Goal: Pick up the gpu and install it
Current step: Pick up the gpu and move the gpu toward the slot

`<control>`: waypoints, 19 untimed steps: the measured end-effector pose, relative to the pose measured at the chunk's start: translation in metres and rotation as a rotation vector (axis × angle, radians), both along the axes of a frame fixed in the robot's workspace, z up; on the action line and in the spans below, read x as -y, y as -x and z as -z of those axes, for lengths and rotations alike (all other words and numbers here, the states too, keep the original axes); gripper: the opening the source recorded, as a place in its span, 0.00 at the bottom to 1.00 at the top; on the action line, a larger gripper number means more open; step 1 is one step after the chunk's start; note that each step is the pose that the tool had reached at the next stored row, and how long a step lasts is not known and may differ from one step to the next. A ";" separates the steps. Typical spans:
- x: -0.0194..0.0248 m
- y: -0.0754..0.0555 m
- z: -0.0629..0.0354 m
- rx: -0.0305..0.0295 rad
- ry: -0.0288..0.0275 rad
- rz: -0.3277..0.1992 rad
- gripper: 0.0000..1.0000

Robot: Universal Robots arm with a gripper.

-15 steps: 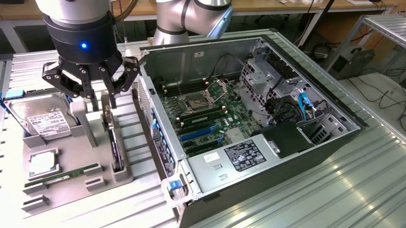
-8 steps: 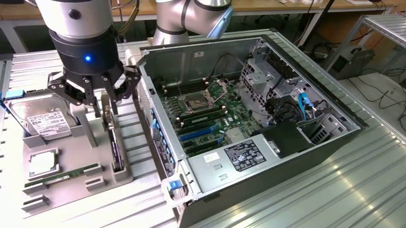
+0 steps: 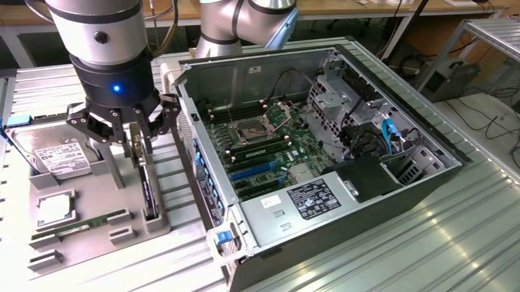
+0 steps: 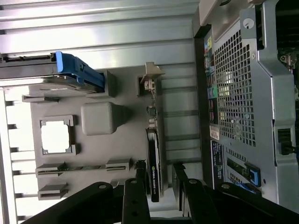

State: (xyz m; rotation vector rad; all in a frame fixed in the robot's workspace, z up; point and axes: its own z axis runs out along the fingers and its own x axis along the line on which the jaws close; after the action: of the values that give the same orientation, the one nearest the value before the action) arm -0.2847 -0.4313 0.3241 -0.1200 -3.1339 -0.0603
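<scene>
The gpu (image 3: 147, 179) is a thin black card that stands on edge in a slot of the grey holder tray (image 3: 97, 234), its dark side partly showing. In the wrist view the gpu (image 4: 154, 158) appears edge-on, with its silvery bracket (image 4: 150, 77) at the far end. My gripper (image 3: 138, 141) hangs right over the card's upper edge. It is open, with one finger (image 4: 139, 179) on each side of the card and a small gap to each face. The gripper (image 4: 159, 167) straddles the card's near end.
The tray also holds a silver hard drive (image 3: 61, 159) with a white label, a CPU (image 3: 53, 208) and a green memory stick (image 3: 81, 224). The open computer case (image 3: 390, 201) lies right beside the tray, with its motherboard and blue slots (image 3: 252, 171) exposed. Its rear panel (image 4: 238, 93) is close to the gripper.
</scene>
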 end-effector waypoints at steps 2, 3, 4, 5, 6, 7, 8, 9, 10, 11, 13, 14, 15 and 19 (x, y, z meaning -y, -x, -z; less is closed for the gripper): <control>0.0001 0.000 0.0032 0.0000 0.0000 0.000 0.36; 0.0002 0.000 0.0050 0.0000 0.0001 0.000 0.36; 0.0003 0.000 0.0071 0.0000 0.0000 0.000 0.36; 0.0004 0.000 0.0090 0.0000 0.0000 0.000 0.36; 0.0005 0.000 0.0107 0.0000 0.0000 0.000 0.36; 0.0006 0.000 0.0125 0.0001 0.0000 0.000 0.36; 0.0007 0.000 0.0142 0.0000 0.0000 0.000 0.36; 0.0009 0.000 0.0163 0.0001 0.0000 0.000 0.36; 0.0012 0.000 0.0184 0.0000 0.0000 0.000 0.36; 0.0015 0.000 0.0204 0.0001 0.0000 0.000 0.36; 0.0020 0.000 0.0243 0.0000 0.0000 0.000 0.36; 0.0021 0.000 0.0270 -0.0001 0.0001 0.000 0.36; 0.0022 0.000 0.0296 -0.0001 0.0001 0.000 0.36; 0.0023 0.000 0.0390 0.0000 0.0000 0.000 0.36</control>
State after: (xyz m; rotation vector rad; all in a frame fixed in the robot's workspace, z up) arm -0.2847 -0.4335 0.2851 -0.1200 -3.1339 -0.0603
